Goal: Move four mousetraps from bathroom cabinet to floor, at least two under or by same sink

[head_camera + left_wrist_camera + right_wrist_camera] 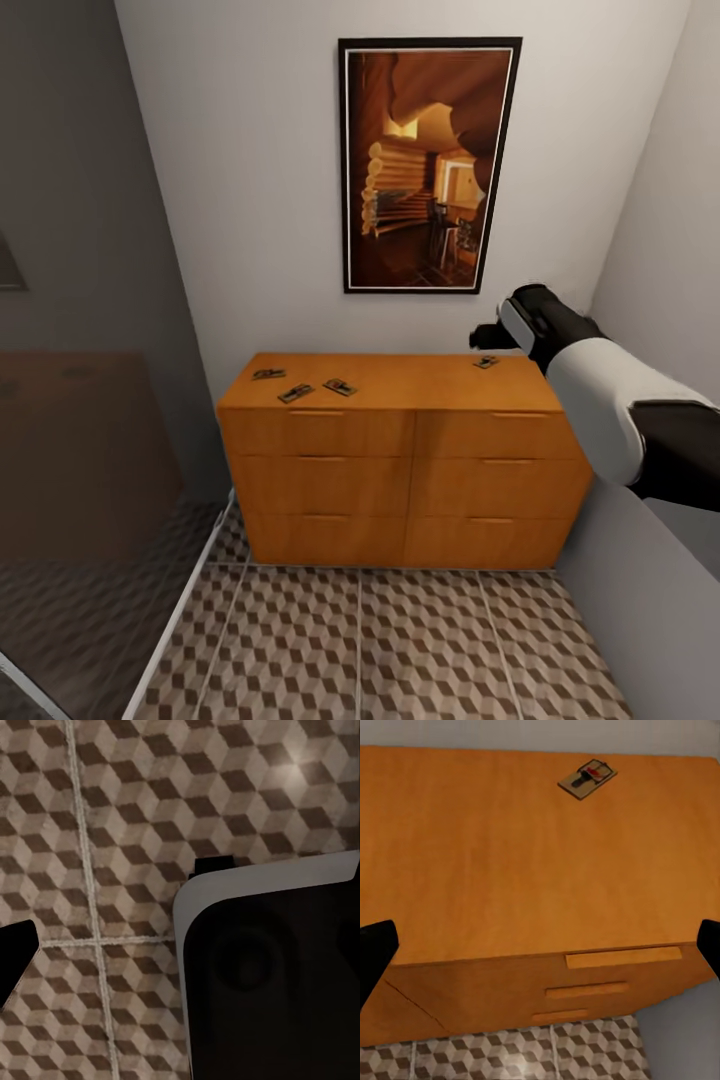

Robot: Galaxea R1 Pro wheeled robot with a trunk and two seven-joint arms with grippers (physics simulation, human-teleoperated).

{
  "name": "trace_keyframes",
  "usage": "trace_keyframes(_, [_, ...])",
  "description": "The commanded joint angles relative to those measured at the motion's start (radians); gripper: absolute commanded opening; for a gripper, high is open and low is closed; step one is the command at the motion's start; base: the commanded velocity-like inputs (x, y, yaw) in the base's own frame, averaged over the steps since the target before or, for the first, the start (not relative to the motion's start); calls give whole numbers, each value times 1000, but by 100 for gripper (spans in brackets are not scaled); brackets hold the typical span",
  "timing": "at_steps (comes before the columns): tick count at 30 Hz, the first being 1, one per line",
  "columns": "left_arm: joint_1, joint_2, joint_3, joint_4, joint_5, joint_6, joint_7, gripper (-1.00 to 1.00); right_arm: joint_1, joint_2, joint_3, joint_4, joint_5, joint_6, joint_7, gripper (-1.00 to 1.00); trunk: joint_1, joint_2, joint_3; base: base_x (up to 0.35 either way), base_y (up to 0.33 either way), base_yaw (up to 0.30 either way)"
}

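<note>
Because the nearest mousetrap (587, 778) is thin and lies flat on the cabinet (510, 862) top near its back right corner, a pinch could skid it away or overshoot. Its long axis runs diagonally across the top. The right gripper (490, 338) is still well short of it, high above the cabinet top, fingers spread. Three more traps lie towards the left end.
</note>
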Motion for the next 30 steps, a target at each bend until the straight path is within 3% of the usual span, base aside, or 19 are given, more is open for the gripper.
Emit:
trace_keyframes(1, [-2, 0, -8, 4, 0, -7, 5, 100, -1, -1, 3, 18, 1, -16, -1, 100, 1, -1, -1, 310, 0, 0])
trace_keyframes(5, [-2, 0, -8, 4, 0, -7, 5, 100, 0, -7, 1, 128, 3, -145, 0, 100, 1, -1, -1, 290, 0, 0])
trace_keyframes(8, [-2, 0, -8, 4, 0, -7, 5, 100, 0, -9, 0, 161, 3, -182, 0, 100, 1, -1, -1, 276, 0, 0])
trace_keyframes(19, [-2, 1, -8, 6, 2, -6, 5, 100, 1, -17, 0, 222, 5, -215, 2, 100, 1, -1, -1, 264, 0, 0])
trace_keyframes(24, [-2, 1, -8, 6, 2, -7, 5, 100, 6, -43, 0, 233, 5, -243, 15, 100, 1, -1, -1, 253, 0, 0])
trace_keyframes(30, [-2, 2, -8, 6, 2, -8, 5, 100, 47, -89, 0, 236, 6, -256, 88, 100, 1, -1, -1, 194, 0, 0])
